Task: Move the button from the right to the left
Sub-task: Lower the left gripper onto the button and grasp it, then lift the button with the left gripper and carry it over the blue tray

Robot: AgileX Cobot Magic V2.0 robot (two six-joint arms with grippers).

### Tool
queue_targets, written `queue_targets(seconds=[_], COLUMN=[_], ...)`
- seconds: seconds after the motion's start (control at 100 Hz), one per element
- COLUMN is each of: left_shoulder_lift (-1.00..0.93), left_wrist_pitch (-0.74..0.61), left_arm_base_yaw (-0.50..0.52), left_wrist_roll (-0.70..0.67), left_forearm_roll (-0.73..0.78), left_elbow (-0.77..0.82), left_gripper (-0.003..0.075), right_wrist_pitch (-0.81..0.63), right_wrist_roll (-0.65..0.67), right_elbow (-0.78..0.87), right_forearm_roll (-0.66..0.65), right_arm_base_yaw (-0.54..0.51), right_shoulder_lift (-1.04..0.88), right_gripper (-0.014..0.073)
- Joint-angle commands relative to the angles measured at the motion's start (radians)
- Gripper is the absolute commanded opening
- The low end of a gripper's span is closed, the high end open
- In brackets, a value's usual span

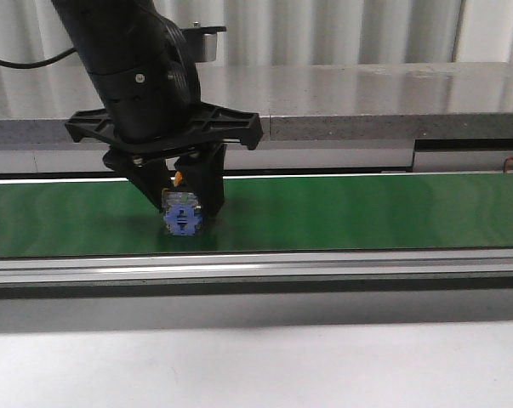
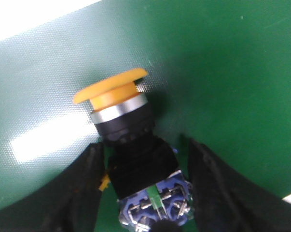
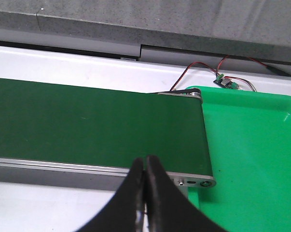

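Front view placed the button (image 1: 183, 218) in the lower left-centre of the frame, on the green belt (image 1: 367, 212), with its blue-grey contact block facing the camera and a small orange sliver showing just above it. The left gripper (image 1: 185, 194) stood directly over it, one black finger on each side of the body; contact with the belt surface could not be confirmed from this view.

In the left wrist view the button (image 2: 123, 130) occupied the centre of the frame. The yellow-orange cap sat at upper centre, followed by a silver ring, the black collar and, at the bottom edge, the blue-grey contact block with visible metal terminals. Both fingers (image 2: 217, 188) flanked the black body and contact block. The jaws were partly open, no wider than the block; the left finger appeared to touch the body, while a thin strip of green belt (image 2: 232, 72) showed between the block and the other finger. Firm clamping could not be confirmed. No lettering, brand or label was legible on the button.

In the right wrist view the right gripper (image 3: 145, 193) appeared at bottom centre with its fingertips pressed together and nothing between them. Behind it the belt (image 3: 87, 125) ended at a roller, next to a green tray (image 3: 261, 159) at the right of the frame. A small circuit board (image 3: 226, 81) with red and black wires lay at the upper right, just beyond the tray; its markings were too small to read.
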Motion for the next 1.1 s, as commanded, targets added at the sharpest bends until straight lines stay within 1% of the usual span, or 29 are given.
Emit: queue_targets(seconds=[0.0, 0.05, 0.19, 0.33, 0.45, 0.57, 0.71, 0.8, 0.96, 1.04, 1.09], left_shoulder_lift=[-0.03, -0.035, -0.07, -0.154, -0.249, -0.353, -0.462, -0.508, -0.511, -0.495, -0.48], left_wrist_pitch=[-0.003, 0.005, 0.018, 0.046, 0.106, 0.157, 0.206, 0.208, 0.198, 0.179, 0.143], left_arm_base_yaw=[-0.006, -0.006, -0.006, 0.01, 0.061, 0.141, 0.293, 0.429, 0.68, 0.8, 0.861], left_wrist_roll=[-0.007, -0.007, -0.007, -0.007, -0.007, 0.001, 0.078, 0.136, 0.267, 0.303, 0.314], left_forearm_roll=[0.022, 0.035, 0.054, 0.072, 0.088, 0.123, 0.135, 0.133, 0.115, 0.088, 0.062], left_elbow=[-0.019, -0.019, -0.019, -0.019, -0.019, 0.011, 0.067, 0.108, 0.144, 0.149, 0.149], left_gripper=[0.0027, -0.0022, -0.002, -0.002, -0.002, -0.002, -0.002, -0.002, -0.002, -0.002, -0.002], right_wrist_pitch=[-0.069, -0.069, -0.069, -0.069, -0.069, -0.069, -0.069, -0.069, -0.069, -0.069, -0.069], right_wrist_roll=[-0.008, -0.008, -0.008, -0.008, -0.008, -0.008, -0.008, -0.008, -0.008, -0.008, -0.008], right_elbow=[-0.027, -0.027, -0.027, -0.027, -0.027, -0.027, -0.027, -0.027, -0.027, -0.027, -0.027], right_forearm_roll=[0.012, 0.012, 0.012, 0.012, 0.012, 0.012, 0.012, 0.012, 0.012, 0.012, 0.012], right_arm_base_yaw=[0.001, 0.001, 0.001, 0.001, 0.001, 0.001, 0.001, 0.001, 0.001, 0.001, 0.001], right_shoulder_lift=[0.007, 0.007, 0.007, 0.007, 0.007, 0.007, 0.007, 0.007, 0.007, 0.007, 0.007], right_gripper=[-0.0067, -0.0067, -0.0067, -0.0067, -0.0067, -0.0067, -0.0067, -0.0067, -0.0067, -0.0067, -0.0067])
